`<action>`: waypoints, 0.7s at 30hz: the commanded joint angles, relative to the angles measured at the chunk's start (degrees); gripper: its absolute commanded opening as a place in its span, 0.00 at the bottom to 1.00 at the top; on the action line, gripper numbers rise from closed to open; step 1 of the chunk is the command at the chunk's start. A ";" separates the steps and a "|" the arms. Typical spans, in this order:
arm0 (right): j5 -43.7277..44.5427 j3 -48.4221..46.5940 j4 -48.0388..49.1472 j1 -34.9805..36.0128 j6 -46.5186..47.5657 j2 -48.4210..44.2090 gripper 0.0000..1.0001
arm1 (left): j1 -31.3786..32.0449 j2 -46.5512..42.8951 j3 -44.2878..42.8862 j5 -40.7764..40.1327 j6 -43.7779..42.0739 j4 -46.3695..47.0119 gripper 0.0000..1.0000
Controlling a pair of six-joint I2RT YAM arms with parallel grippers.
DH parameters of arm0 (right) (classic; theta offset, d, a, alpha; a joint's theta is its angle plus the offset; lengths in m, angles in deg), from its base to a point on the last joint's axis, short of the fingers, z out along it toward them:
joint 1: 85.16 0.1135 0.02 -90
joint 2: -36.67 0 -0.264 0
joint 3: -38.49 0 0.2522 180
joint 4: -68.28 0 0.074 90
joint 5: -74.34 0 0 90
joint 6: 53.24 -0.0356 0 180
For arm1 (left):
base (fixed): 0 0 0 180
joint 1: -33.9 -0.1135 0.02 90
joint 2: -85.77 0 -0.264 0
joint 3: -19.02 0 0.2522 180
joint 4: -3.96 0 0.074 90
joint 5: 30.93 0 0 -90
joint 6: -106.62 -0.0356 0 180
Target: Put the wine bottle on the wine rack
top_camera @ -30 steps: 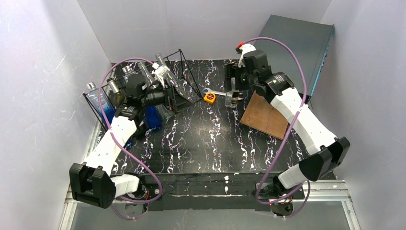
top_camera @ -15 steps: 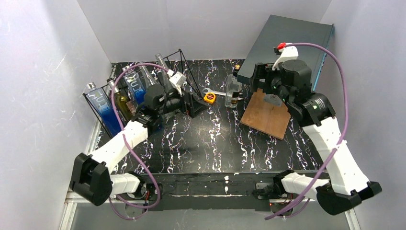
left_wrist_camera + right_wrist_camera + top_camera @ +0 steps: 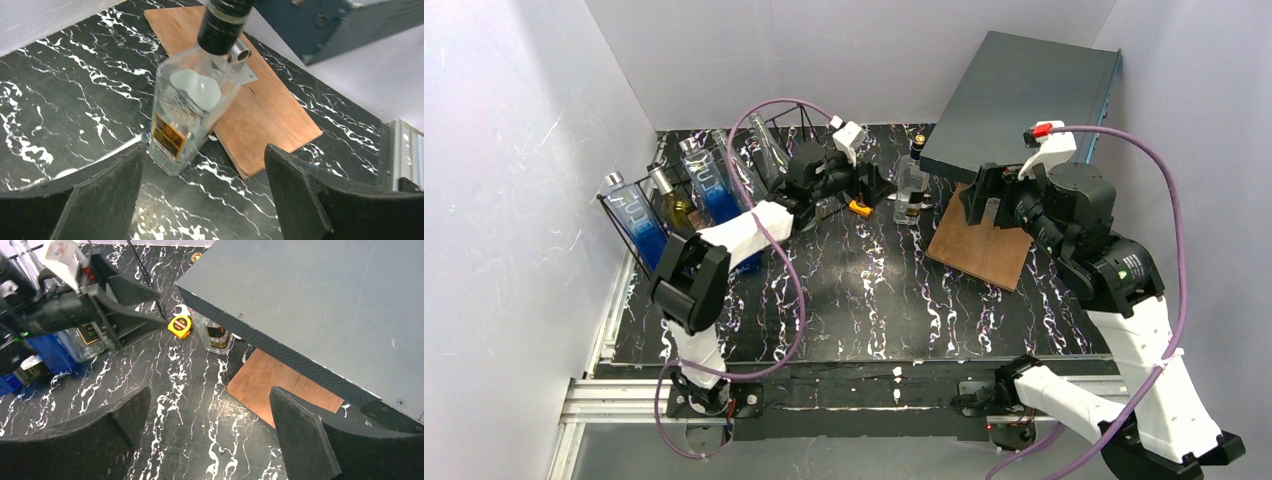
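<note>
**Desk:** Where is the wine bottle (image 3: pixel 911 186) right now?

**Me:** On the overhead view it stands upright on the table at about one o'clock from centre. It stands a little clear of the wooden board (image 3: pixel 979 240) and sits just left of the corner of the dark grey box (image 3: pixel 1024 95). The wine rack (image 3: pixel 604 198) is well apart from it, out at ten o'clock.

**Desk:** And your pincers?

**Me:** The left gripper (image 3: pixel 876 186) has its jaws spread wide and holds nothing. The bottle is just ahead of it at three o'clock, not yet between the fingers (image 3: pixel 107 192). The right gripper (image 3: pixel 210 400) is also wide open and empty, hanging over the board.

**Desk:** What worries you?

**Me:** Mostly tipping. The bottle is tall and smooth, so one finger touching before the other could topple it onto the board. The tape measure (image 3: pixel 179 326) lies just beside my approach and could get dragged. If I lift straight up, I'd guess the cap passes close to the box edge. At the rack, the other bottles (image 3: pixel 709 185) crowd the slots, so a tilted carry could knock glass against glass
</note>
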 commanded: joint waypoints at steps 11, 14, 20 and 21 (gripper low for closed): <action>-2.85 6.25 -1.40 0.09 -1.75 -5.39 0.98 | 2.03 12.20 -16.75 1.76 -1.55 3.10 0.79; -3.17 7.28 -1.38 0.08 -1.97 -5.99 0.99 | 2.72 13.52 -18.32 -0.64 -1.72 3.12 0.79; -2.69 7.85 -2.04 0.09 -1.82 -6.60 0.98 | 3.89 16.41 -21.72 -5.58 -2.01 3.16 0.77; -2.61 7.94 -2.09 0.09 -1.81 -6.74 0.98 | 4.04 17.04 -22.40 -6.13 -2.18 3.20 0.77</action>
